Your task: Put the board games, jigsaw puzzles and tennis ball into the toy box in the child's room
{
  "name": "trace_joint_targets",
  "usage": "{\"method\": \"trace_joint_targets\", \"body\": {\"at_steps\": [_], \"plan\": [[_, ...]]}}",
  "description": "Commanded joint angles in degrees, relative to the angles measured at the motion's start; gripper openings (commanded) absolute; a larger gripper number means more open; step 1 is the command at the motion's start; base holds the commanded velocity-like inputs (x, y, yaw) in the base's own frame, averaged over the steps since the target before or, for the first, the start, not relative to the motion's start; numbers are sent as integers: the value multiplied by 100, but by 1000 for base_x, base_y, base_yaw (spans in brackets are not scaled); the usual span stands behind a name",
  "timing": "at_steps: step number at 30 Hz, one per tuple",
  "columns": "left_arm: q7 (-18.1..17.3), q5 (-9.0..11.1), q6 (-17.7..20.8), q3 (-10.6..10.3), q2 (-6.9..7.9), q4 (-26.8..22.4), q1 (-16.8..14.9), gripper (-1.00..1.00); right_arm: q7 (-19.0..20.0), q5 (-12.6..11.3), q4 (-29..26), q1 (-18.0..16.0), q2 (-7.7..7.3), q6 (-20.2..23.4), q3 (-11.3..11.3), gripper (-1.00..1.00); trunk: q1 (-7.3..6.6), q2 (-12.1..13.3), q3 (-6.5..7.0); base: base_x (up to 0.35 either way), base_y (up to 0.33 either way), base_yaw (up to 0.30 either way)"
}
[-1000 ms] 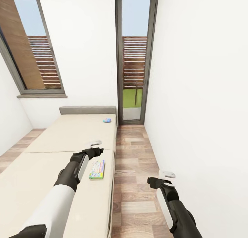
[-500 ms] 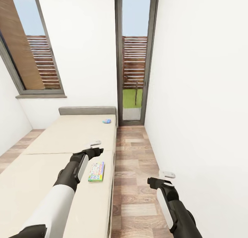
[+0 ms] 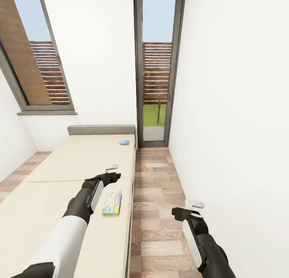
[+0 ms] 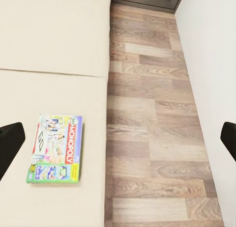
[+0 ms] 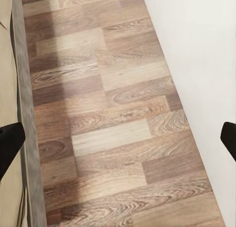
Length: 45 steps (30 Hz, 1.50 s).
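The left end effector (image 3: 109, 170) is held above the bed (image 3: 60, 181), fingers spread wide apart with nothing between them. Just beside it, near the mattress edge, the green board game (image 3: 112, 203) is lying flat; its lid is seen clearly in the left wrist view (image 4: 55, 149). The right end effector (image 3: 188, 207) is parked over the wood floor (image 3: 154, 197) by the white wall (image 3: 233, 129), fingers also apart and empty. A light blue board game (image 3: 124, 142) is spotted by the headboard (image 3: 101, 129).
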Motion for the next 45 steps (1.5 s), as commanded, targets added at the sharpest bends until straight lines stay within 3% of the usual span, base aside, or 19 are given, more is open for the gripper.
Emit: {"method": "trace_joint_targets", "body": {"at_steps": [1,45], "plan": [[-12,-5,29,23,-8,-8,-5,100,-54,-60,-6,-5,-1,15,9,100,5,-13,-13,118,0,0],[-36,4,86,71,-6,-9,-5,100,-54,-60,-4,-7,-4,15,9,100,5,-13,-13,6,0,0]]}}
